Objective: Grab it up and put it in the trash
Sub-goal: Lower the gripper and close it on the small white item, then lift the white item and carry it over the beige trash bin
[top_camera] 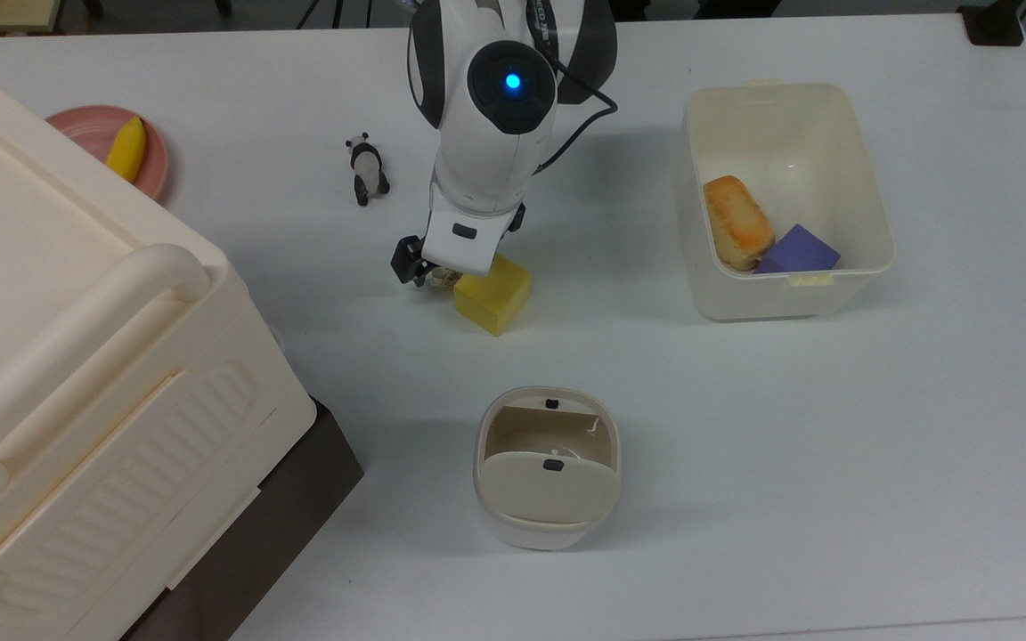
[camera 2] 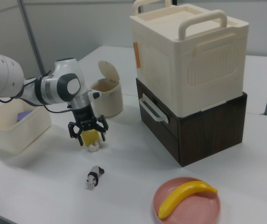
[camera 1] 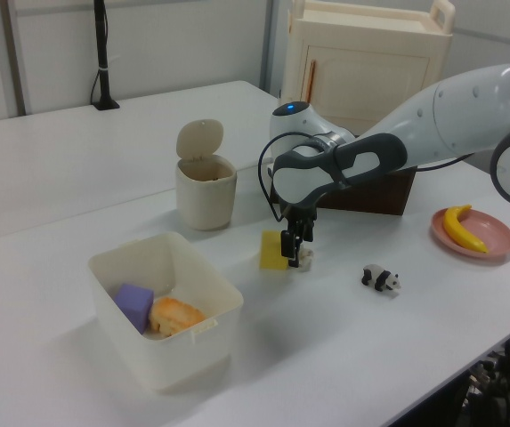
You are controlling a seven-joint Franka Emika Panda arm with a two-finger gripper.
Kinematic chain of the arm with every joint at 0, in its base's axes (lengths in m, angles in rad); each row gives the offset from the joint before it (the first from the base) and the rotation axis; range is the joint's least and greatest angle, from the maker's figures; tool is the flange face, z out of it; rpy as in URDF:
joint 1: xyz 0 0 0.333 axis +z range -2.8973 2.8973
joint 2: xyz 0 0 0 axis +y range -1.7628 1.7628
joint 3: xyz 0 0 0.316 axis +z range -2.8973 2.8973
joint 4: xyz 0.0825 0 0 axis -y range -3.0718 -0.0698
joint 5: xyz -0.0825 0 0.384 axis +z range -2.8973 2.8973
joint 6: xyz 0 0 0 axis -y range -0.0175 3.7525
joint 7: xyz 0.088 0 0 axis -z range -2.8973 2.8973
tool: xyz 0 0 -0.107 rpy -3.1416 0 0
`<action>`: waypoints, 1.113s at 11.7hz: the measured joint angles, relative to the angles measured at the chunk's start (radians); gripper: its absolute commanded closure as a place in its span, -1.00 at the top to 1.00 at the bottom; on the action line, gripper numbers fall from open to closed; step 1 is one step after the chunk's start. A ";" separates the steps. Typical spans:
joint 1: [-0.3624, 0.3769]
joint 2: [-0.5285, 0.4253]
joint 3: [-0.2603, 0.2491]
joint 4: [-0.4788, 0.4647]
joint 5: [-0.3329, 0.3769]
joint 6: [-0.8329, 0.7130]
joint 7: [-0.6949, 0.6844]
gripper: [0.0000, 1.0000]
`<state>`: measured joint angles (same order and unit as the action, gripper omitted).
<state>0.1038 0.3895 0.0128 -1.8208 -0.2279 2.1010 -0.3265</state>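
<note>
Because touching yellow block (top_camera: pixel 492 291) at block's ten o'clock, top view: paper wad (camera 2: pixel 93 146) on tabletop (top_camera: pixel 745 427), straddled by spread pincer (camera 2: pixel 87 134); bin (top_camera: pixel 547 466) at six o'clock, flap tipped, mouth open.

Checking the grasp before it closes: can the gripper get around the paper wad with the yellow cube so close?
Probably yes. The gripper is open and straddles the paper wad, one finger next to the yellow cube, which looks tight.
</note>
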 measured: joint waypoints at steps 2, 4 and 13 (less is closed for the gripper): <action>0.000 0.011 0.000 0.000 -0.007 0.000 0.000 0.30; 0.000 0.025 0.000 0.000 -0.044 0.002 0.000 -0.75; 0.003 0.015 0.015 0.070 -0.055 0.003 0.036 -0.95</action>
<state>0.1072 0.4048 0.0281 -1.7506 -0.2826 2.1043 -0.2910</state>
